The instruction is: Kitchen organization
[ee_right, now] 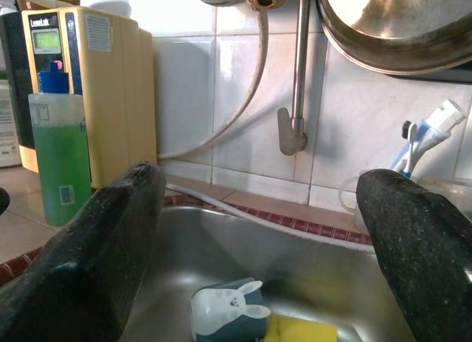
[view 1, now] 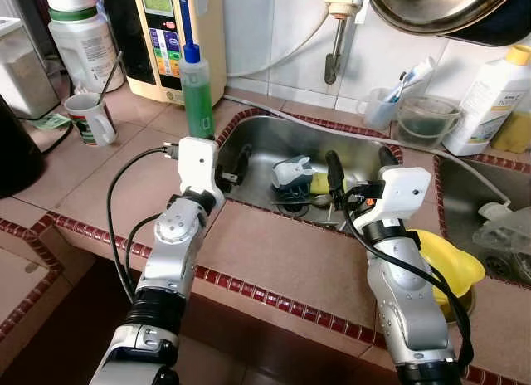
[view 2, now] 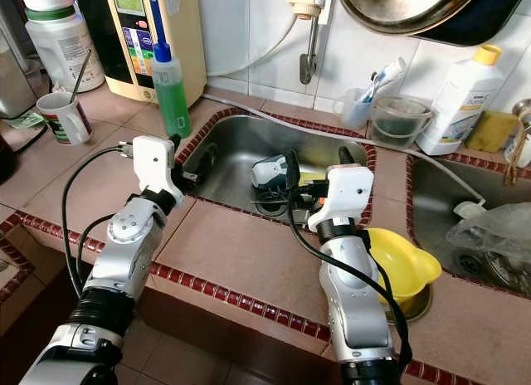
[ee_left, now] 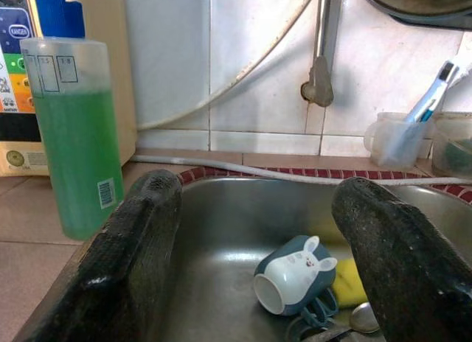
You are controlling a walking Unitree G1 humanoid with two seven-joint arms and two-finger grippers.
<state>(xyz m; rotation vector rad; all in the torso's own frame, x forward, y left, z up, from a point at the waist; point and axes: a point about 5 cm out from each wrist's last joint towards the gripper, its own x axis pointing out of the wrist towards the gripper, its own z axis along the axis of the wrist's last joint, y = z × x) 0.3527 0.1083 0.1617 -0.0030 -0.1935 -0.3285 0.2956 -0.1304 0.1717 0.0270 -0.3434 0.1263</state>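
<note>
both grippers hover over the sink (view 1: 249, 136), jaws spread wide, holding nothing. rabbit mug (view 1: 292, 171) lies tipped on its side below and between left gripper (view 1: 232, 165) & right gripper (view 1: 358, 165), touching a yellow sponge (ee_right: 299, 331). probably best to drop right gripper straight down and pinch the mug rim, w/o snagging the sponge.

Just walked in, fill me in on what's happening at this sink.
The robot stands at a tiled kitchen counter with both arms stretched toward the stainless steel sink basin. The left claw and the right claw are both open over the basin and hold nothing. In the sink, a small blue-and-white bunny mug lies on its side next to a yellow sponge. A tall bottle of green liquid stands on the counter at the sink's left corner.
</note>
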